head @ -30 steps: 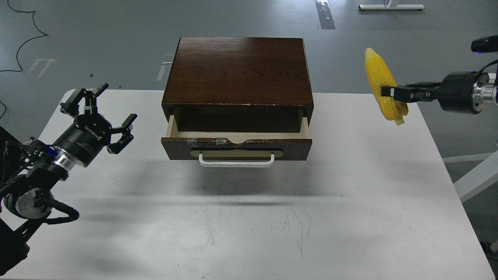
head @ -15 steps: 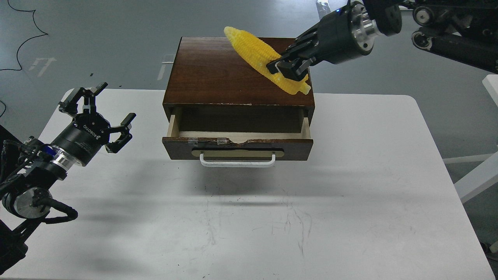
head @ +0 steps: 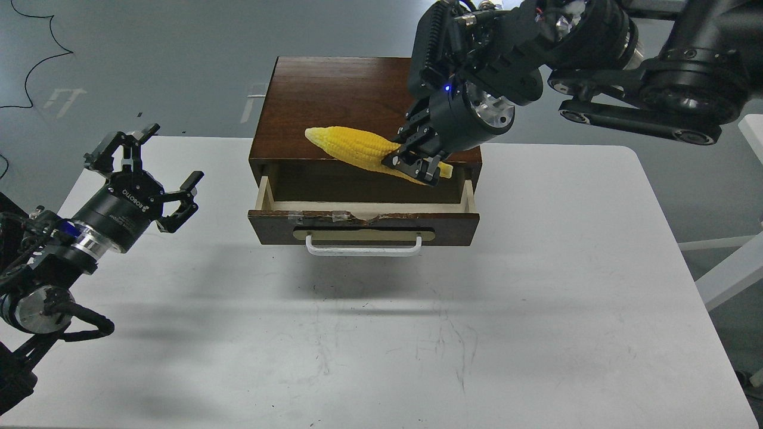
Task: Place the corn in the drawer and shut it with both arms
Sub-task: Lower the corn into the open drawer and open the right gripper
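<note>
The yellow corn (head: 351, 147) lies nearly level in my right gripper (head: 415, 166), which is shut on its thick end. It hangs over the front edge of the dark brown cabinet, just above the open drawer (head: 363, 221), which has a white bar handle (head: 362, 246). The drawer's inside looks empty. My left gripper (head: 149, 170) is open and empty above the table, left of the drawer and apart from it.
The cabinet (head: 334, 101) stands at the back middle of the white table (head: 417, 333). My right arm (head: 596, 47) reaches in from the upper right over the cabinet's top. Grey floor lies beyond the table's edges.
My right gripper has carried the corn from the right of the table, over the cabinet top, down to the open drawer's mouth. The left gripper has drifted slightly left.
</note>
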`<move>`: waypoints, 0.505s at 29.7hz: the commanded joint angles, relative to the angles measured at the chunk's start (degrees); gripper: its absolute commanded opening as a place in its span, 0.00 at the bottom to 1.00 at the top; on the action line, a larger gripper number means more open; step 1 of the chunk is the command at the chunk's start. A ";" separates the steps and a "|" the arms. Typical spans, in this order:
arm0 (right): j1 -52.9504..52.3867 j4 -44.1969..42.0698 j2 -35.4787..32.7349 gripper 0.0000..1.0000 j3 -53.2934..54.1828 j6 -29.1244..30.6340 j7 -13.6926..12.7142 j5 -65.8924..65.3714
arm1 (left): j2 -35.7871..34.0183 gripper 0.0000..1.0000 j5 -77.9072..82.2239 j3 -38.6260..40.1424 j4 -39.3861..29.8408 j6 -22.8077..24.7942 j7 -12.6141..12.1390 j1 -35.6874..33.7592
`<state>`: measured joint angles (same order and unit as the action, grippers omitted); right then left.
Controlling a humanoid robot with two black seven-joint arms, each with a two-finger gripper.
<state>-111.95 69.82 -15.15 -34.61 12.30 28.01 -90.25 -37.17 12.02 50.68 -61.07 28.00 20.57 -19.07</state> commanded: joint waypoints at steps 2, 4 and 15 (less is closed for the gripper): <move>0.06 -0.22 1.08 0.08 -0.64 -0.70 -0.01 -0.10 | -0.01 1.00 0.02 0.30 -0.02 0.00 0.00 0.00; 0.15 -0.30 1.17 0.12 -0.64 -0.70 -0.01 -0.10 | -0.01 1.00 0.02 0.30 -0.02 0.00 0.00 0.00; 0.76 -0.48 1.26 0.69 -0.64 -0.78 -0.01 0.43 | -0.01 1.00 0.02 0.30 -0.02 0.00 0.00 0.08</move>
<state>-111.20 69.35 -13.89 -35.28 11.59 28.00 -90.01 -37.18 12.02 50.98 -61.09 28.00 20.57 -19.00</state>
